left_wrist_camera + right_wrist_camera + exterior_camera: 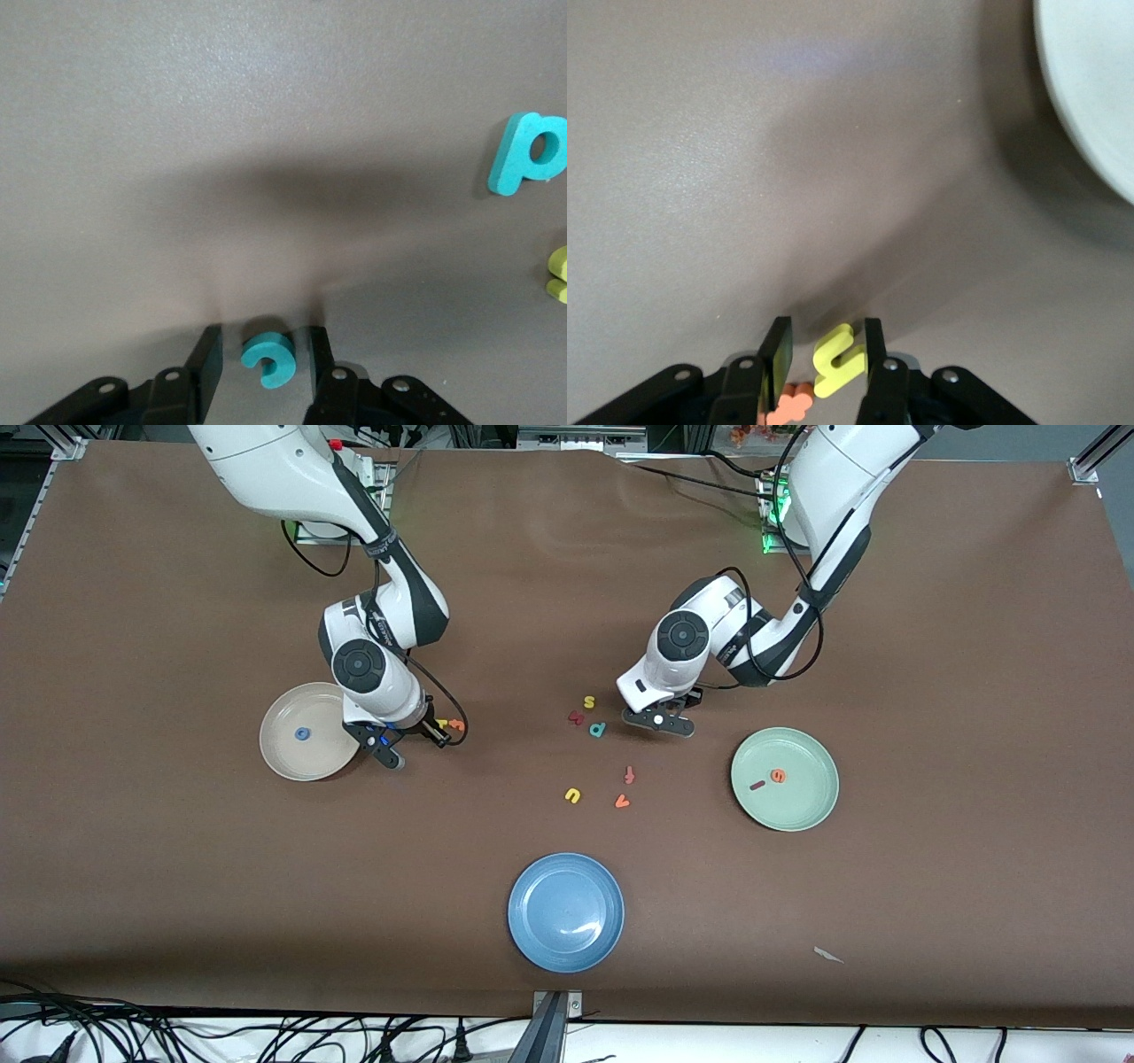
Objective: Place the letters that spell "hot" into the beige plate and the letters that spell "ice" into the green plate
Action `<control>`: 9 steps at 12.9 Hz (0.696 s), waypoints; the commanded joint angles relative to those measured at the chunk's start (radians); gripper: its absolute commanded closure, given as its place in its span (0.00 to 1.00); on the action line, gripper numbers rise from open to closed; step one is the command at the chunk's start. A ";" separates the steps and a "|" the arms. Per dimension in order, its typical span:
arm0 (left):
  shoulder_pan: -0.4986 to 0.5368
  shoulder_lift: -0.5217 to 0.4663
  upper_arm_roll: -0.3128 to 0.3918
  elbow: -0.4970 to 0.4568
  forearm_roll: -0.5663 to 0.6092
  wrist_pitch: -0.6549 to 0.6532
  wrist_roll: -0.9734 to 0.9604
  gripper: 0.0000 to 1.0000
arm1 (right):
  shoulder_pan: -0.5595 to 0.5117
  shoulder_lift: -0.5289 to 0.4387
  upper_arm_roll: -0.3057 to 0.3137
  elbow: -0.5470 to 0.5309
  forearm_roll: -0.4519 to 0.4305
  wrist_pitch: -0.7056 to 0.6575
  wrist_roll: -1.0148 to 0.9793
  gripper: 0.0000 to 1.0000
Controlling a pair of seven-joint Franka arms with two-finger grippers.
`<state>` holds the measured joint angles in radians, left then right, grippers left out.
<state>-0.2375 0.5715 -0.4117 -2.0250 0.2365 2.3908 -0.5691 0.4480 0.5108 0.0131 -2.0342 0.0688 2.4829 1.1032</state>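
The beige plate [276, 751] holds the blue o [302, 734]. Beside it, toward the left arm's end, my right gripper [438, 732] [826, 333] stands open low on the table. The yellow h [843, 361] lies between its fingers, against one pad. The orange t [790, 405] lies by the other finger. The green plate [802, 810] holds the dark red i [757, 785] and the orange e [778, 776]. My left gripper [660, 722] [263, 341] is open with the teal c [267, 359] between its fingers, a small gap on each side. The front view hides the c.
Loose letters lie mid-table: yellow s [588, 702], a dark red letter [576, 716], teal p [598, 730] [527, 152], red-orange f [630, 774], yellow u [572, 795], orange v [622, 802]. A blue plate [565, 911] sits nearer the front camera. The beige plate's rim [1099, 97] shows in the right wrist view.
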 commanded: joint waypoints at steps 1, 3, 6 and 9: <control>0.004 -0.016 -0.002 -0.029 0.033 0.019 -0.018 0.59 | 0.001 -0.046 0.005 -0.041 0.002 -0.018 0.020 0.59; 0.000 -0.016 -0.002 -0.046 0.033 0.019 -0.023 0.59 | 0.001 -0.048 0.018 -0.050 0.002 -0.016 0.033 0.58; -0.003 -0.018 -0.002 -0.054 0.033 0.021 -0.023 0.67 | 0.011 -0.043 0.018 -0.052 0.002 0.000 0.070 0.49; -0.005 -0.019 -0.004 -0.052 0.033 0.019 -0.024 0.82 | 0.011 -0.041 0.016 -0.052 0.002 0.010 0.098 0.46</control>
<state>-0.2405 0.5680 -0.4145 -2.0348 0.2367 2.3986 -0.5692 0.4534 0.4980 0.0301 -2.0557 0.0688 2.4768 1.1760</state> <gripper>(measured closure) 0.696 0.471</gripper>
